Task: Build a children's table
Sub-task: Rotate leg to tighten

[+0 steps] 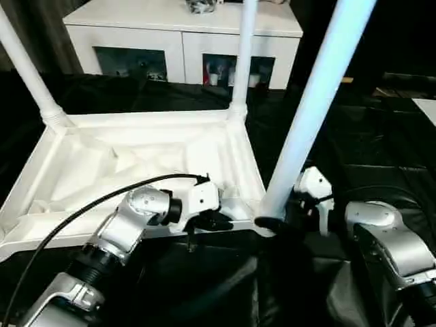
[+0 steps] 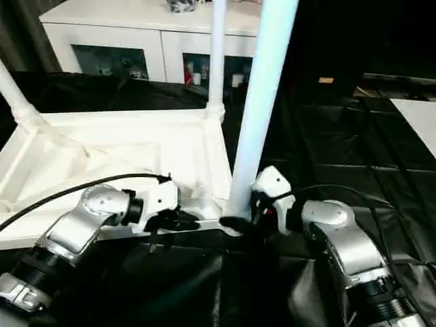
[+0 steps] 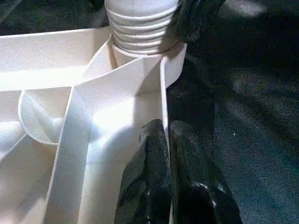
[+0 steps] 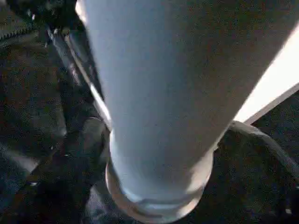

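At lower centre, the left pincer (image 3: 170, 172) pinches the tabletop (image 1: 136, 163) rim; the right pincer (image 2: 248, 219) gapes around the leg (image 1: 306, 129). Twist it squarely.

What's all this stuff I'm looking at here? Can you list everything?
tabletop: one, white, upside down on the black cover, ribbed underside up.
legs: three, white, standing up from its corners, nearest at right.
cabinet: one, white, behind.
black cover: one, under everything.
left end effector: one, black fingers shut on the tabletop's near rim.
right end effector: one, black, at the nearest leg's base.
forearms: two, silver.
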`<state>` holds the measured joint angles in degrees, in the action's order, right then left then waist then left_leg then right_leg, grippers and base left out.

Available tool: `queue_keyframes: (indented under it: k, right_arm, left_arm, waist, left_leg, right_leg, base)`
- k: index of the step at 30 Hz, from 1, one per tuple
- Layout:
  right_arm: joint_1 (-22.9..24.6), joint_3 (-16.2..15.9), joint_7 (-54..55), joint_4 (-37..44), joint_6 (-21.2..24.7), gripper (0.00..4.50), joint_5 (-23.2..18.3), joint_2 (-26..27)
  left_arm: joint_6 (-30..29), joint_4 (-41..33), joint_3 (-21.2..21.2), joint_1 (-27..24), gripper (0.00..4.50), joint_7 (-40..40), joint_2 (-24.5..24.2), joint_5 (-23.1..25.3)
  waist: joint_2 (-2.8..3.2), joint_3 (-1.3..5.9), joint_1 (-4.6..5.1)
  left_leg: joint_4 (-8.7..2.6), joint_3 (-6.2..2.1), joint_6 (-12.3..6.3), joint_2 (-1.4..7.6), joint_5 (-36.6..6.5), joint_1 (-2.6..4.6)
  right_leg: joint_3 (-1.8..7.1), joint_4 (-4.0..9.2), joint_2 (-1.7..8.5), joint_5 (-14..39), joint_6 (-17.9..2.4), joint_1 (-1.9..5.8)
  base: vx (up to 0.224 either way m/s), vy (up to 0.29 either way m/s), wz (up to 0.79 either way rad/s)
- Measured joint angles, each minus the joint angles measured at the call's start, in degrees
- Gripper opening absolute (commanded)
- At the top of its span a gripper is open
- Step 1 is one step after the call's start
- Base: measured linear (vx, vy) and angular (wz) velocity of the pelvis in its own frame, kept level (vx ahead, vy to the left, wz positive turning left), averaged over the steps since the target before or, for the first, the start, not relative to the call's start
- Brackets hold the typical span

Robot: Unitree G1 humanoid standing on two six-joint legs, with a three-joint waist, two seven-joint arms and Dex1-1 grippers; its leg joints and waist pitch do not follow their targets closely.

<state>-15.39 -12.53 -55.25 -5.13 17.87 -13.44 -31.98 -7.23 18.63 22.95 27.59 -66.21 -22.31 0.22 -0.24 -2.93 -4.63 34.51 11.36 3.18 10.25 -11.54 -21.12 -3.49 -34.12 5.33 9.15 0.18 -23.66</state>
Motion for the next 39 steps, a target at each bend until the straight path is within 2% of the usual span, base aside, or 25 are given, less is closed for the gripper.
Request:
queue_keyframes:
  k: [3,10,11,14,18,20,22,26,30,31,32,33,35,36,38,39]
  right_arm:
    - [0.1,-0.5,-0.7,0.0,0.0,3.62,0.3,-0.7]
    - [0.2,-0.2,-0.9,0.0,0.6,3.15,0.0,-0.3]
    - [0.2,-0.1,-0.9,0.0,0.6,2.96,0.0,-0.2]
    - [0.7,0.8,0.1,-0.2,0.7,2.85,-0.1,1.3]
    - [-0.3,2.2,9.1,-4.0,0.6,2.72,0.4,8.1]
    - [-2.7,4.1,17.6,-8.0,1.3,2.71,1.4,13.7]
    - [-6.1,7.3,30.4,-12.3,2.6,2.70,3.3,20.6]
    - [-11.1,10.1,49.1,-18.9,2.2,2.70,7.0,28.2]
    - [-14.4,11.5,57.9,-24.6,-1.4,2.70,8.8,32.4]
    - [-14.9,12.1,57.7,-26.0,-2.9,2.70,8.7,32.8]
    - [-14.9,12.5,57.4,-26.4,-3.7,3.25,8.7,32.9]
    - [-14.9,12.7,57.1,-26.6,-4.1,3.39,8.6,32.9]
    - [-14.7,12.8,56.1,-26.5,-4.8,3.46,8.6,33.0]
    - [-14.1,12.8,55.3,-25.8,-5.1,3.68,8.7,32.9]
    - [-12.9,12.5,53.6,-24.5,-5.9,3.68,8.7,32.6]
    - [-12.8,12.1,53.2,-24.3,-6.1,3.85,8.7,32.5]
  left_arm:
    - [0.0,0.0,0.0,0.0,0.00,-0.3,0.0,-0.1]
    - [0.0,-0.1,0.0,0.0,0.00,-0.5,-0.1,-0.2]
    - [-0.2,-0.1,0.0,0.0,0.00,-0.5,-0.2,-0.4]
    - [-0.6,-0.2,-0.1,0.0,0.00,-0.5,-0.4,-0.5]
    - [-3.2,0.8,-1.9,0.3,0.00,3.8,0.8,0.3]
    - [-5.5,4.2,-3.4,2.1,0.00,9.0,4.2,1.0]
    - [-8.2,8.3,-4.6,5.1,0.00,16.0,8.4,2.5]
    - [-12.8,13.5,-5.6,8.7,0.00,27.6,16.5,3.5]
    - [-13.7,15.4,-6.2,10.0,0.00,32.1,19.4,4.2]
    - [-13.6,15.5,-6.3,10.1,0.00,32.6,19.6,4.5]
    - [-13.5,15.5,-6.3,10.1,0.00,32.6,19.7,4.6]
    - [-13.5,15.5,-6.3,10.1,0.00,32.6,19.7,4.6]
    - [-13.0,15.5,-6.2,10.2,0.00,32.6,19.6,4.9]
    - [-11.9,15.5,-5.7,10.1,0.00,32.0,19.1,5.1]
    - [-10.6,15.4,-5.1,10.1,0.00,31.2,18.1,5.2]
    - [-10.2,15.4,-5.0,10.1,0.00,31.0,17.8,5.2]
  waist:
    - [-0.01,-0.01,-0.06]
    - [-0.01,-0.01,-0.12]
    - [-0.01,-0.01,-0.13]
    - [-0.01,0.00,-0.13]
    - [-0.06,0.01,1.28]
    - [-0.14,0.03,1.84]
    - [-0.15,0.03,2.70]
    - [-0.14,0.05,2.82]
    - [-0.04,0.11,2.87]
    - [-0.04,0.11,2.90]
    - [-0.04,0.11,2.89]
    - [-0.04,0.11,2.88]
    - [-0.03,0.11,2.87]
    - [-0.03,0.11,2.83]
    - [-0.03,0.11,2.72]
    - [-0.02,0.10,2.70]
  left_leg:
    - [0.01,0.01,0.00,0.00,0.0,-0.01]
    - [0.01,0.01,-0.01,0.01,0.0,-0.01]
    - [0.01,0.01,-0.01,0.01,0.0,0.00]
    - [0.01,0.01,-0.01,0.03,0.0,0.02]
    - [0.05,0.00,0.05,0.05,0.0,0.10]
    - [0.08,0.00,0.05,0.04,0.0,0.15]
    - [0.18,-0.01,0.10,0.02,0.1,0.07]
    - [0.21,-0.06,0.11,-0.06,0.1,0.12]
    - [0.14,-0.07,0.11,-0.06,0.1,0.14]
    - [0.11,-0.08,0.11,-0.06,0.1,0.11]
    - [0.11,-0.08,0.11,-0.06,0.1,0.11]
    - [0.11,-0.08,0.11,-0.06,0.1,0.12]
    - [0.08,-0.08,0.11,-0.06,0.1,0.11]
    - [0.05,-0.08,0.11,-0.05,0.1,0.09]
    - [-0.02,-0.07,0.10,-0.05,0.1,0.03]
    - [-0.04,-0.07,0.10,-0.04,0.1,0.02]
  right_leg:
    - [0.00,0.02,0.00,0.0,0.0,0.00]
    - [0.00,0.02,-0.01,0.0,0.0,-0.01]
    - [0.00,0.01,-0.01,0.0,0.0,0.00]
    - [0.00,-0.01,-0.02,0.0,0.0,0.00]
    - [-0.02,-0.07,-0.05,0.0,0.0,0.02]
    - [-0.02,-0.02,-0.05,0.0,0.0,0.08]
    - [-0.02,0.03,-0.03,0.0,0.0,-0.02]
    - [0.01,0.14,0.01,0.0,0.0,0.10]
    - [-0.02,0.11,0.00,0.0,0.1,0.10]
    - [-0.04,0.13,0.00,0.0,0.1,0.08]
    - [-0.04,0.12,0.00,0.0,0.1,0.09]
    - [-0.03,0.12,0.00,-0.1,0.0,0.09]
    - [-0.04,0.11,0.00,-0.2,-0.1,0.08]
    - [-0.04,0.12,0.00,-0.1,-0.1,0.05]
    - [-0.05,0.10,0.00,-0.1,-0.1,-0.06]
    - [-0.05,0.05,-0.01,-0.1,-0.1,-0.12]
  base:
    - [0.000,0.000,0.00]
    - [0.000,0.000,0.00]
    - [0.000,0.000,0.00]
    - [0.000,0.000,0.00]
    - [0.000,0.000,0.00]
    - [0.000,0.000,0.00]
    - [0.000,0.000,0.00]
    - [0.000,0.000,0.00]
    - [0.000,0.000,0.00]
    - [0.000,0.000,0.00]
    - [0.000,0.000,0.00]
    - [0.000,0.000,0.00]
    - [0.000,0.000,0.00]
    - [0.000,0.000,0.00]
    - [0.000,0.000,0.00]
    - [0.000,0.000,0.00]
